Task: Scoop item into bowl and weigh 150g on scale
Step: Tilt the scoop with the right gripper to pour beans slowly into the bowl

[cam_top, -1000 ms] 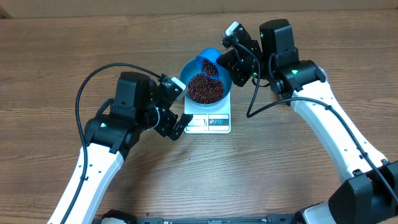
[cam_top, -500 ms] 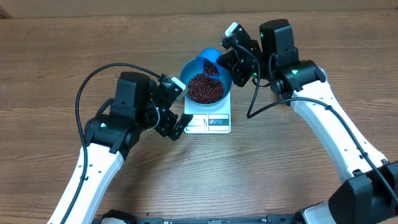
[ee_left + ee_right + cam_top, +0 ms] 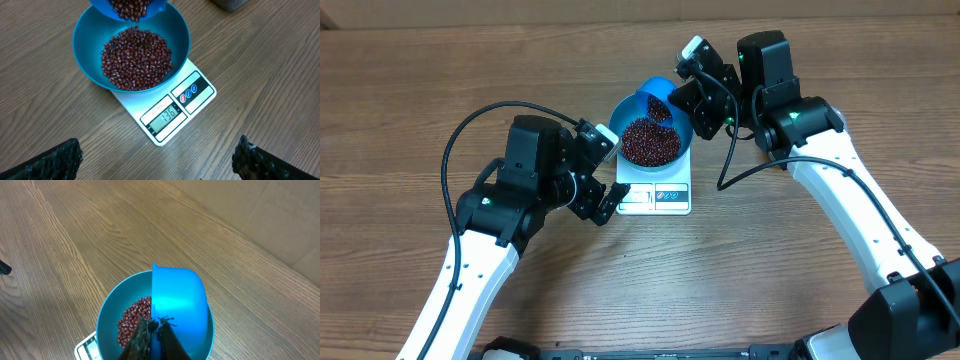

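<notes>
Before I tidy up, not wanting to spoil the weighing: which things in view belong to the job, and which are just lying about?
Job: beans, teal bowl, scale, blue scoop held by the right gripper, jaws shut.
Lying about: perhaps the dark grey object at the top edge of the left wrist view; the left gripper sits open, empty, beside the scale.

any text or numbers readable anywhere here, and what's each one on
"136": on the display of the scale, read in the left wrist view.
Small print just above the display: too small to read.
Marks on the three round buttons beside the display: too small to read.
Overhead view: the scale's display is too small to read.
Bowl and scoop: no lettering visible.
</notes>
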Available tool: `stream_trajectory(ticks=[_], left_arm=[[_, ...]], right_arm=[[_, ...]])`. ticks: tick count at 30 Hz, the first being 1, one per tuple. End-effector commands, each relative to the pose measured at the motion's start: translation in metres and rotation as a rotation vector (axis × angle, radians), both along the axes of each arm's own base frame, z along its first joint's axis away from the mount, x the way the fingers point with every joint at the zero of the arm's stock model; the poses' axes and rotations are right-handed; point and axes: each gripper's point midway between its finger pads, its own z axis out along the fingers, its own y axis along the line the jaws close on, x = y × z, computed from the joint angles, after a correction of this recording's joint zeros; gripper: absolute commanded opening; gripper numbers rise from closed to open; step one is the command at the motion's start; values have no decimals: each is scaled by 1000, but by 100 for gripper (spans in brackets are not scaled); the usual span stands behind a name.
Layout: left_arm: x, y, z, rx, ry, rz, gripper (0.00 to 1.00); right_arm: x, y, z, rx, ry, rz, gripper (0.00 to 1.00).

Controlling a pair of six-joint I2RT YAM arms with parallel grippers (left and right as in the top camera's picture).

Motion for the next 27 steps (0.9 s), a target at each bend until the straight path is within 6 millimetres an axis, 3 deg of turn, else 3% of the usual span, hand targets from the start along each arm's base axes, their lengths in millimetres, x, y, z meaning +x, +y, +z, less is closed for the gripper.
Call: stream_trajectory(ticks=[1,27], left_arm=[[-1,-1,-4,-2,8,-18,100],[-1,-1,-4,-2,8,-18,100]], right_arm=[[-2,2,31,20,-71,6,4],[-4,1,28,15,-58,6,4]])
